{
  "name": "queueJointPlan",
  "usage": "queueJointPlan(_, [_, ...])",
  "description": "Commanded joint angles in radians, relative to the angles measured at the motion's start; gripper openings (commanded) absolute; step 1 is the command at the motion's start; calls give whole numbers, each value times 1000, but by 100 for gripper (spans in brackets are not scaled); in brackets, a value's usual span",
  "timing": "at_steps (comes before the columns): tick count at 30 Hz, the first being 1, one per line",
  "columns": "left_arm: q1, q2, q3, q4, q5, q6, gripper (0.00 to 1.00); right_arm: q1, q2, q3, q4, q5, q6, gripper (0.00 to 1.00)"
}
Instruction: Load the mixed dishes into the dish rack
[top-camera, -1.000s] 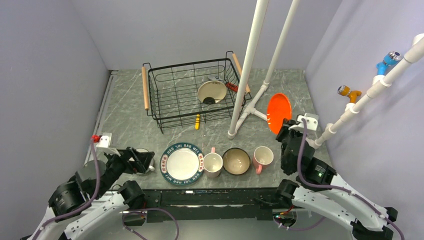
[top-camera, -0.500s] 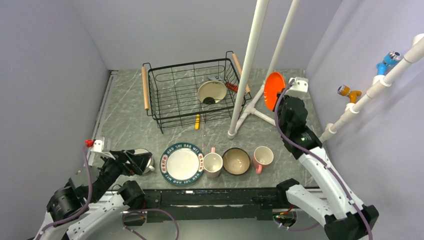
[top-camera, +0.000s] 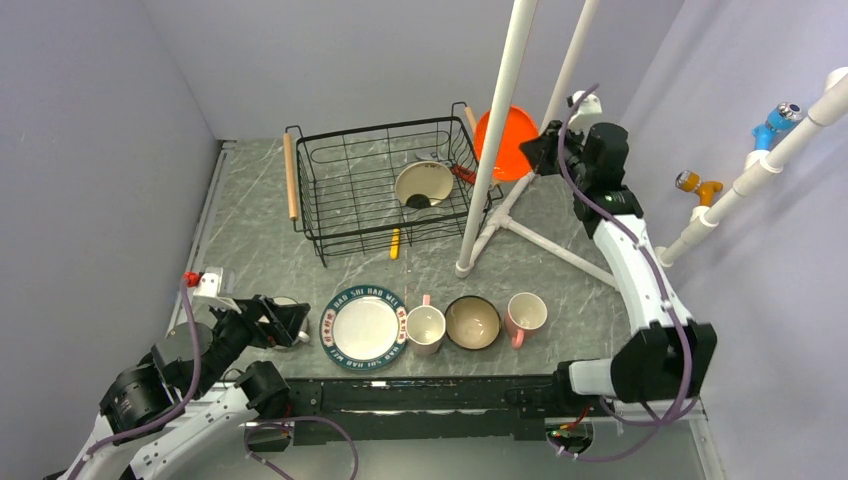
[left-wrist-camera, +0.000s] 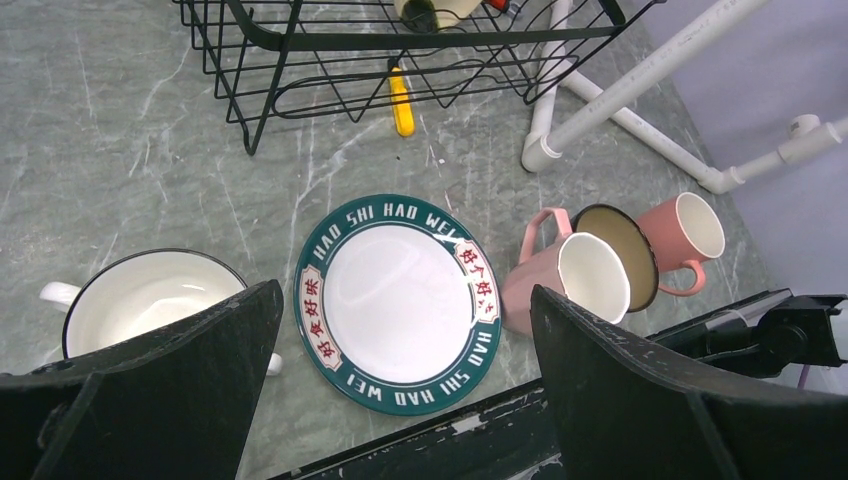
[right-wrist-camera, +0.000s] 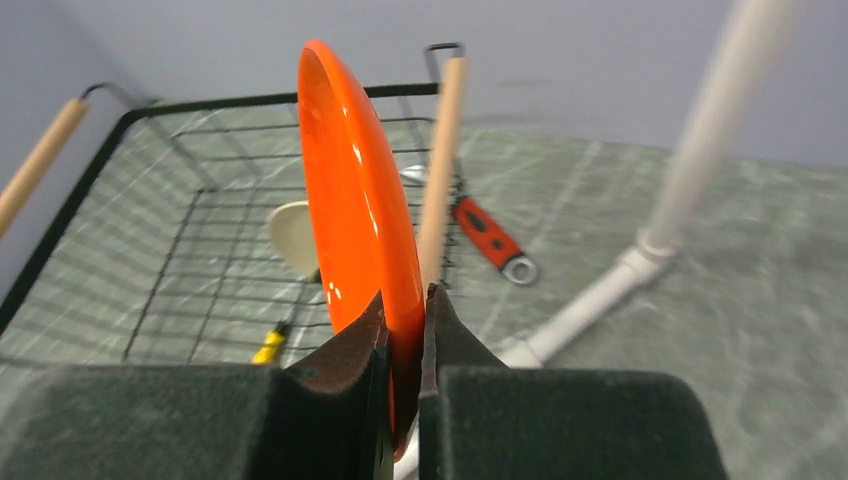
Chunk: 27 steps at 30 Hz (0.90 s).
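My right gripper (top-camera: 545, 150) is shut on the rim of the orange-red dish (top-camera: 508, 143), held on edge in the air by the right handle of the black wire dish rack (top-camera: 385, 185). The right wrist view shows the fingers (right-wrist-camera: 350, 350) clamping the dish (right-wrist-camera: 360, 200). My left gripper (top-camera: 285, 322) is open and empty above the white handled cup (left-wrist-camera: 140, 300). The patterned plate (top-camera: 363, 327), a pink mug (top-camera: 425, 327), the dark-rimmed bowl (top-camera: 472, 322) and the second pink mug (top-camera: 525, 315) line the near edge.
A cream bowl (top-camera: 424, 184) and a red-handled tool (top-camera: 465, 175) lie in the rack. A yellow tool (top-camera: 395, 243) lies at its front edge. A white pipe frame (top-camera: 495, 130) stands between the rack and my right arm.
My right arm has carried the orange-red dish back and left to the rack's right end. The left arm has barely shifted.
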Motion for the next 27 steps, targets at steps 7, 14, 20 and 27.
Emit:
queueJointPlan(7, [-3, -26, 10, 33, 6, 16, 99, -56, 300, 171, 385, -649, 42, 0])
queueJointPlan(14, [-3, -27, 9, 34, 8, 15, 99, -12, 395, 143, 643, -810, 7, 0])
queueJointPlan(20, [-3, -27, 9, 35, 5, 15, 99, 110, 392, 145, 452, -735, -507, 0])
queueJointPlan(27, [-4, -31, 9, 33, 3, 11, 99, 139, 498, 195, 471, -716, -632, 0])
